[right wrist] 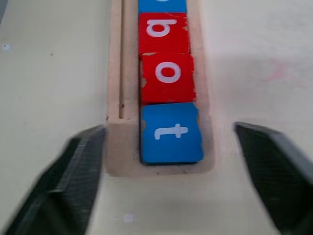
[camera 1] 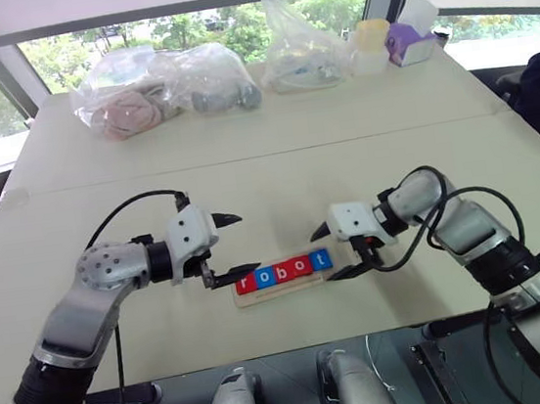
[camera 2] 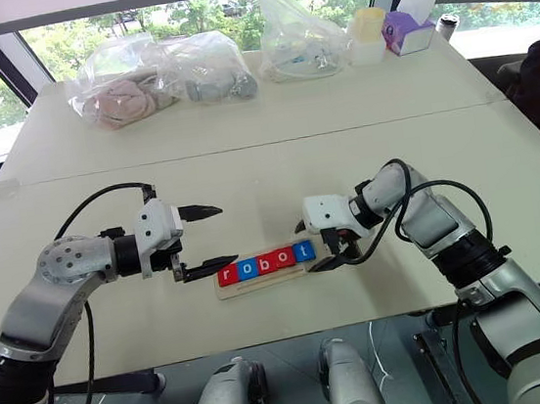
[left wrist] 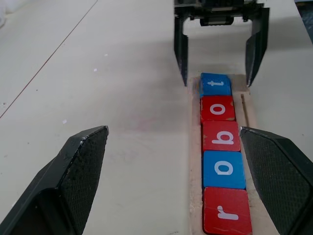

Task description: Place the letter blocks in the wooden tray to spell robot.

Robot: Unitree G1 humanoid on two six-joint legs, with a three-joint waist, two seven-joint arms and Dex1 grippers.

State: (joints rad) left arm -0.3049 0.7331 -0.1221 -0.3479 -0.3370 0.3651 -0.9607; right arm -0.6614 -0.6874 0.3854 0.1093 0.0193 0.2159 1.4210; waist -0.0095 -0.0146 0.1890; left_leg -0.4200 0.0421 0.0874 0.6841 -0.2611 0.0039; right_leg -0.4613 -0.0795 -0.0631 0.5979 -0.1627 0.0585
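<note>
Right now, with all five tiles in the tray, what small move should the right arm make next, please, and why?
Probably lift the right gripper straight back: its fingers are open astride the tray end, the blue t tile lies free, and the row reads robot.

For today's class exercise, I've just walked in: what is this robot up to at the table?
A two-armed robot is spelling a word with letter blocks. Five red and blue blocks sit in a row in the wooden tray, reading "robot". The left gripper is open at the "r" end, and the right gripper is open at the "t" end. Neither holds anything; the word looks complete.
</note>
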